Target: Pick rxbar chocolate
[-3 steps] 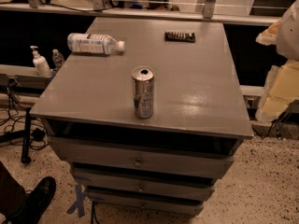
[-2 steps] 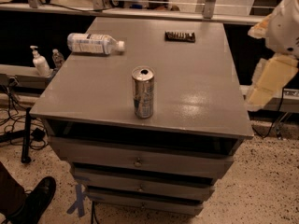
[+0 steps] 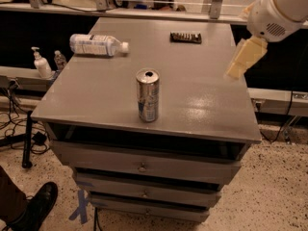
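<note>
Chocolate bar: the chocolate bar lies flat at about 1 o'clock on the table, close to the far edge, lettering up, with nothing touching it.
Tool: the tool hangs above the table's 3 o'clock edge on a white arm, angled down and inward, well apart from the bar. It is released; it holds nothing that can be seen.
Can: a can stands upright toward 6 o'clock, off the straight line between tool and bar.
Bottle: a clear bottle lies on its side at 10 o'clock, across the table from the tool.
Stage: the approach looks under way, and the pick is not yet made.
Next move: likely a reach toward 12 o'clock, then a descent onto the bar, whose thin profile leaves little to grip.
</note>
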Action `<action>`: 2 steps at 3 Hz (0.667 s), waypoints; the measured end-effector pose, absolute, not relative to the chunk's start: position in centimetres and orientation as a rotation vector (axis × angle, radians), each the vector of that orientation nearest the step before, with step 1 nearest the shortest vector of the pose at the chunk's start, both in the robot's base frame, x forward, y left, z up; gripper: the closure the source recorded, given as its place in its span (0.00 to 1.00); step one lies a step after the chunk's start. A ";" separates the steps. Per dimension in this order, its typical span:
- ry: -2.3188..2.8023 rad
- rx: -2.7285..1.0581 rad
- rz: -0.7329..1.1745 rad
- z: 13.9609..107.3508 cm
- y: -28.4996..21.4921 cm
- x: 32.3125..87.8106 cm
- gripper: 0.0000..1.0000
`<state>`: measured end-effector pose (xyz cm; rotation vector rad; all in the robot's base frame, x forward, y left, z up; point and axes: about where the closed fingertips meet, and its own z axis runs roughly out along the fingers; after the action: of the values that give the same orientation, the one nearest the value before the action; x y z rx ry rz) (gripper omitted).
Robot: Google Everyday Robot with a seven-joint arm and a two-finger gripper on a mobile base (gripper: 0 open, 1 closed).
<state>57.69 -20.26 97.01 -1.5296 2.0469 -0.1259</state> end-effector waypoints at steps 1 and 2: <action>2.034 -1.376 -0.029 95.5 -19.7 62.7 0.00; 2.034 -1.376 -0.028 95.5 -19.7 62.7 0.00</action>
<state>62.67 -19.68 95.51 -1.3765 2.0338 -0.0285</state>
